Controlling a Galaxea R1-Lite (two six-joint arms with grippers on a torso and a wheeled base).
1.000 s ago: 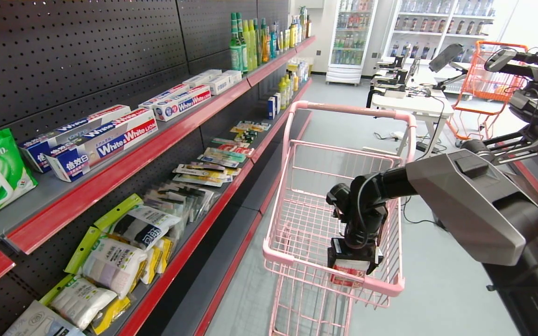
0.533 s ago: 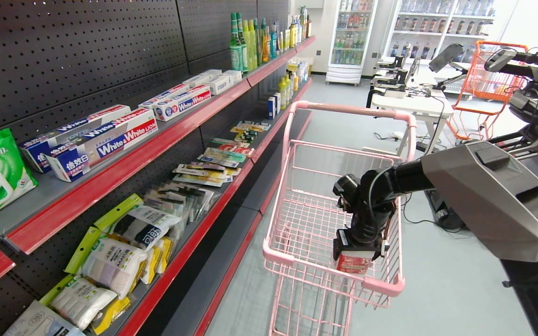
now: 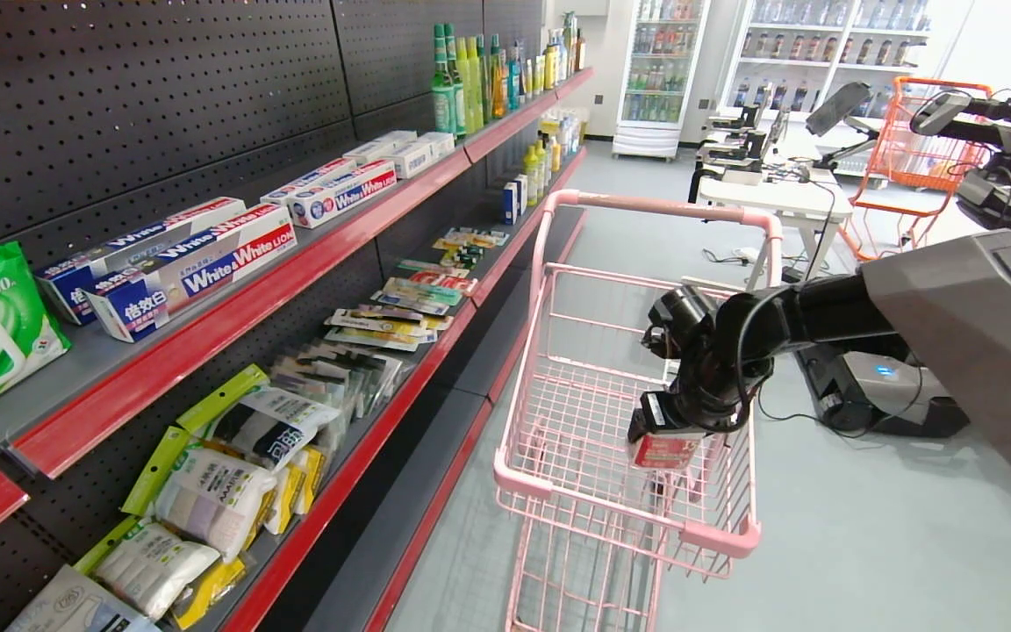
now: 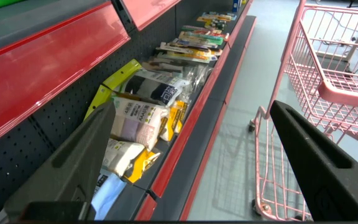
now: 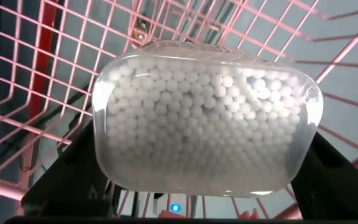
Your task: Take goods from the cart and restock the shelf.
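Aim for the shelf (image 3: 242,312), well off to the left of the right pincer (image 3: 670,430), its red-edged upper board higher than the grip. Pick a bare grey stretch there, not a spot crowded by the toothpaste boxes (image 3: 198,263).

Mind the pink cart (image 3: 656,207) next. Hangs within the basket's outline, wire walls on either side of the grip, and seemingly not yet clear of them. Lift straight up first, then swing left, or risk snagging the rim on that side.

Keep the right pincer pinched on the clear box of cotton swabs (image 5: 204,118), held from above, white tips packed against its wall. Probably light and slick-sided, so grip firmly and carry smoothly, without jerks.

Leave the left pincer (image 4: 192,111) spread wide and empty, low beside the packets (image 4: 145,115) on the middle board, out of the carrying path.
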